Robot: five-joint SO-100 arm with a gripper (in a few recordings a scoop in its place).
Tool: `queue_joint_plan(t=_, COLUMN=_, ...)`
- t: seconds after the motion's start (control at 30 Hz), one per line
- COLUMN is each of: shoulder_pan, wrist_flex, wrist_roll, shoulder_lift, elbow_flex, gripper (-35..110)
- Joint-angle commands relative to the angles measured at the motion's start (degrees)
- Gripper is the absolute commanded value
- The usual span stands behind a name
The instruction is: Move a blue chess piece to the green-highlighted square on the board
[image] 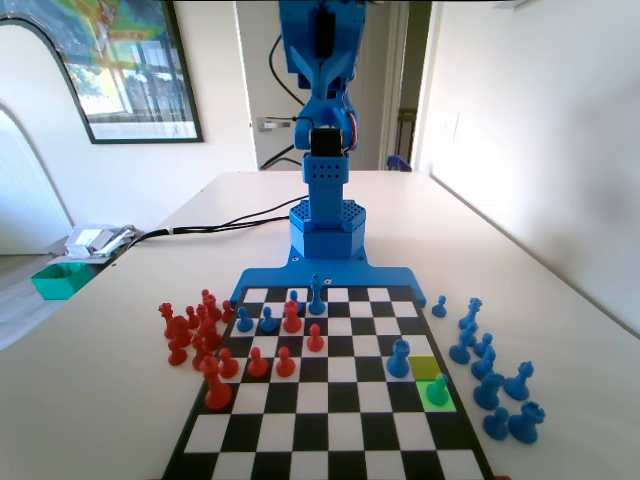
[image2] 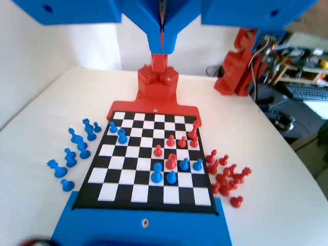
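The hand (image2: pixel 162 36) is hanging high above the board (image2: pixel 151 192), and its two jaws are pressed together with nothing between them. The blue chess piece (image: pixel 437 391) is standing on the green-highlighted square (image: pixel 447 404), near the right edge of the board in the fixed view, looking green in the light. In the wrist view this pawn (image2: pixel 113 127) is sitting near the left edge, well below the hand and off to its left. A taller blue piece (image: pixel 399 358) is standing just beside the yellow square (image: pixel 427 366). Red pieces (image: pixel 195 335) and more blue pieces (image: pixel 492 378) are waiting on the counter (image: pixel 110 350) beside the board.
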Motion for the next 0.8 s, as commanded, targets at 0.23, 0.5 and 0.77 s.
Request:
queue_joint_plan(t=0.23, shoulder_pan=0.18, wrist_flex=-3.34, wrist_roll=-1.41, shoulder_lift=10.02, elbow_flex=7.82, gripper=1)
queue_joint_plan(t=0.5, shoulder_pan=-0.26, wrist_flex=-3.78, wrist_roll=-1.32, shoulder_lift=11.16, elbow_flex=8.00, gripper=1)
queue_joint_plan(t=0.77, shoulder_pan=-2.46, wrist_flex=-4.22, wrist_roll=-1.23, shoulder_lift=12.74, elbow_flex=8.09, gripper=1)
